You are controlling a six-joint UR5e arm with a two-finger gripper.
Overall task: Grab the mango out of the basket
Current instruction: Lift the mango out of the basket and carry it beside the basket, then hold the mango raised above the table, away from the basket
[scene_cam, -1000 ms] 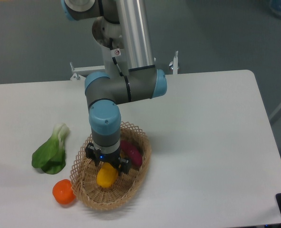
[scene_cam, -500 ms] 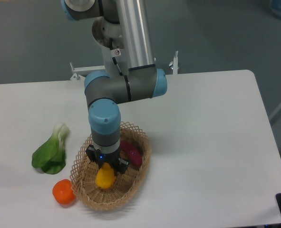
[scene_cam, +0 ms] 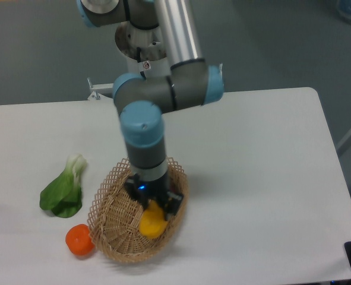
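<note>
Since the earlier frames, the arm has shifted toward the right side of the basket (scene_cam: pixel 113 222) and appears to stand higher, and the mango (scene_cam: pixel 152 222) has travelled with it. The purple vegetable is no longer visible — the wrist now hides that part of the basket.

Procedure for the current step — lifting the fruit clear: raise straight up until the mango passes the lattice rim, and only then translate sideways. The fruit is smooth and rounded, so accelerate gently; it could slip in the grip.

Gripper (scene_cam: pixel 154 214) state: the fingers are clamped on the upper part of the mango, which hangs below them over the right half of the basket. It no longer touches the wicker floor.

Outside the basket, a leafy green (scene_cam: pixel 62 190) and an orange fruit (scene_cam: pixel 79 240) lie on the table (scene_cam: pixel 258 178).
</note>
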